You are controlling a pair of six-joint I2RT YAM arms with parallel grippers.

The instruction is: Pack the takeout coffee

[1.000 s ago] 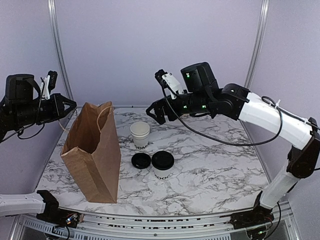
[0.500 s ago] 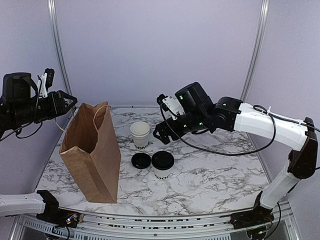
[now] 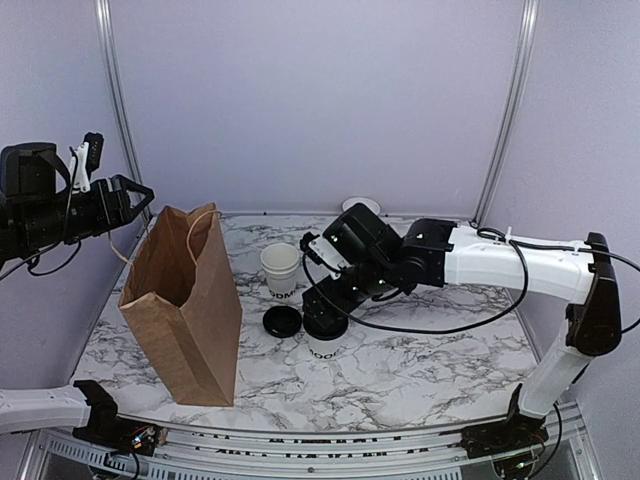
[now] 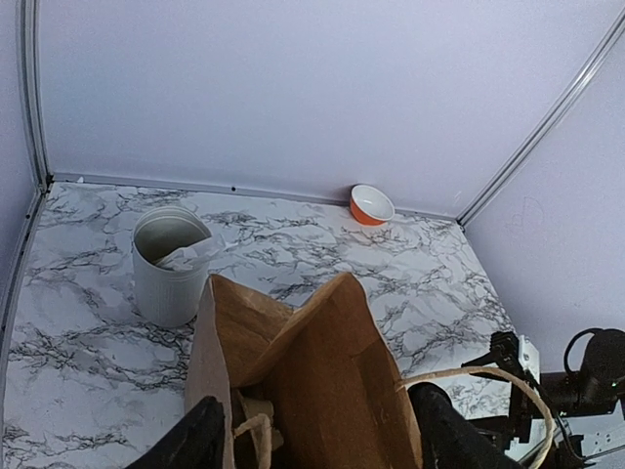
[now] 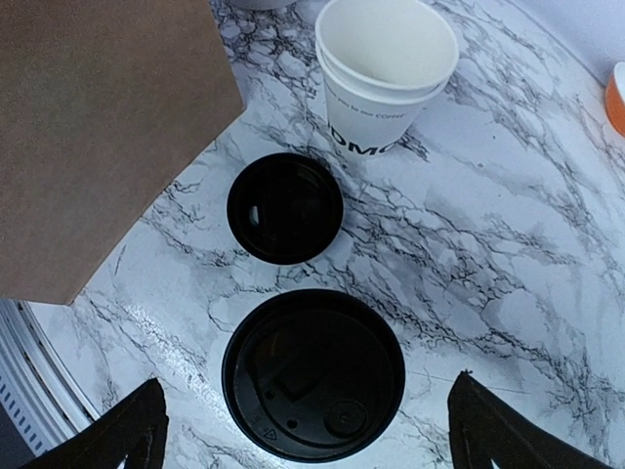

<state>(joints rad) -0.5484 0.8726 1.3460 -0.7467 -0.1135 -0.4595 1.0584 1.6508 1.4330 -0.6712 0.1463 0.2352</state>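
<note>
The takeout coffee (image 3: pixel 322 347), a white cup with black lettering and a black lid (image 5: pixel 312 374), stands upright on the marble table. My right gripper (image 3: pixel 326 312) hovers directly over it, open, one finger on each side of the lid (image 5: pixel 309 405) and not touching. A second lettered cup (image 3: pixel 280 268) (image 5: pixel 386 68) stands open behind it, with a loose black lid (image 3: pixel 282 321) (image 5: pixel 284 207) between the two. The brown paper bag (image 3: pixel 185 300) (image 4: pixel 312 381) stands open at the left. My left gripper (image 3: pixel 135 200) (image 4: pixel 314 415) hangs open above the bag's mouth, holding nothing.
A white ribbed canister (image 4: pixel 171 264) stands behind the bag. A small orange bowl (image 4: pixel 371 205) (image 3: pixel 360 205) sits by the back wall. The bag's paper handle (image 4: pixel 469 376) loops up near my left gripper's right finger. Metal frame posts mark the walls' corners.
My right arm has swung down and left from above the table until its gripper is over the lidded cup. My left gripper has opened from shut and drawn slightly back to the left.
</note>
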